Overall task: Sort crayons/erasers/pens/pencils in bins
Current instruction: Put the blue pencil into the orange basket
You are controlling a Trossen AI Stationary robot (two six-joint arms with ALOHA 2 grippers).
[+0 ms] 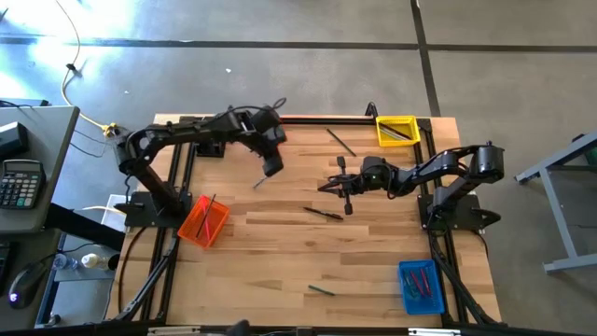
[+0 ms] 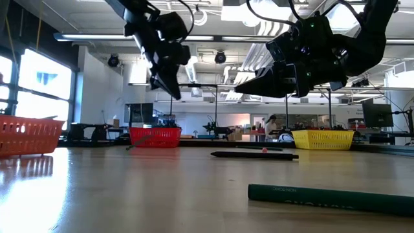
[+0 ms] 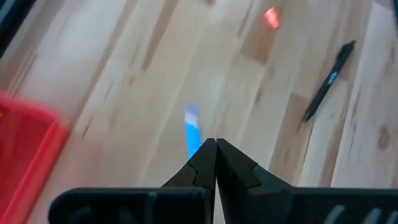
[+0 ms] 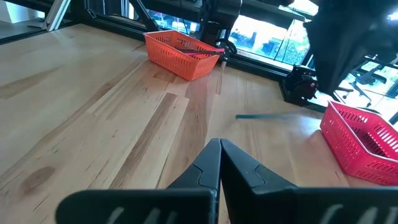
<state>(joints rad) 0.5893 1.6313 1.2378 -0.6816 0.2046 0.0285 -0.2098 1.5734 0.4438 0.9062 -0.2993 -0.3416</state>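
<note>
My left gripper [image 1: 271,170] [image 3: 216,144] [image 2: 174,96] hangs shut over the table's far left, pointing steeply down, with nothing between its fingers. Below it a blue pen [image 1: 261,182] [image 3: 191,127] [image 2: 139,143] shows blurred. It slants with one end higher, low over the wood and well below the fingertips. Whether it rests on the table I cannot tell. My right gripper [image 1: 324,187] [image 4: 219,144] hovers shut near the table's middle, pointing left. A black pen [image 1: 324,213] [image 2: 254,155] and a green pencil [image 1: 322,290] [image 2: 330,197] lie flat on the wood.
The orange bin [image 1: 203,221] stands at the left with a stick in it. The red bin [image 2: 155,137] [image 4: 367,140] is at the far left, the yellow bin [image 1: 396,131] at the far right, the blue bin [image 1: 422,285] at the near right. A dark stick [image 1: 340,142] and a pink eraser [image 3: 272,17] lie loose.
</note>
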